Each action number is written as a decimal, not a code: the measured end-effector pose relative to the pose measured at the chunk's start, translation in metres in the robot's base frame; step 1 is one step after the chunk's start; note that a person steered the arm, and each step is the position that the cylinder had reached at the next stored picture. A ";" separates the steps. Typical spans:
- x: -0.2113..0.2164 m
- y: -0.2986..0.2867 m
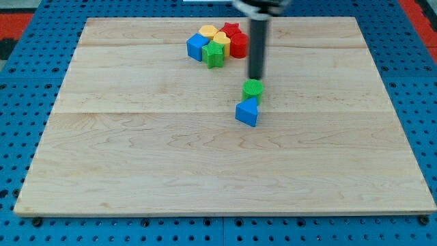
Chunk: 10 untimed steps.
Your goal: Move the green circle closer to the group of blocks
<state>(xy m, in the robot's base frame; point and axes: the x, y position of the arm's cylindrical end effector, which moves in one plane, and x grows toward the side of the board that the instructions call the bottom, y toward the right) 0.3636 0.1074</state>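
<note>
**Board stock, single camera view**

Nearest item: blue triangle [247, 111], a prism, matte plastic, lying just below my tip toward the view's bottom and touching or nearly touching the green circle.

Green circle [253, 87]: short ribbed cylinder, directly under my tip [256, 77] on the view's bottom side, touching or a hair apart; cannot tell which. Judged light, rigid, smooth-based, so it should slide readily on wood but may roll off a rounded contact. No hold possible: push only, best from its far side, the lower right, toward the group.

Tip: plain dark rod end, no jaws to open or close, carrying nothing.

Group, up and to the view's left of the tip, well apart from the circle: blue cube [196, 47], green star [214, 55], yellow block [213, 33], red block [237, 42], packed touching.

Board [136, 157]: pale planked wood, fine grain, on blue pegboard [13, 102].
</note>
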 end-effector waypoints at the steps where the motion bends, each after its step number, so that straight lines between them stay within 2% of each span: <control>1: 0.031 0.085; 2: 0.084 0.070; 3: 0.073 -0.008; 4: 0.039 -0.051; 5: 0.028 -0.053; 10: 0.032 -0.212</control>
<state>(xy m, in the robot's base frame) 0.3953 -0.1046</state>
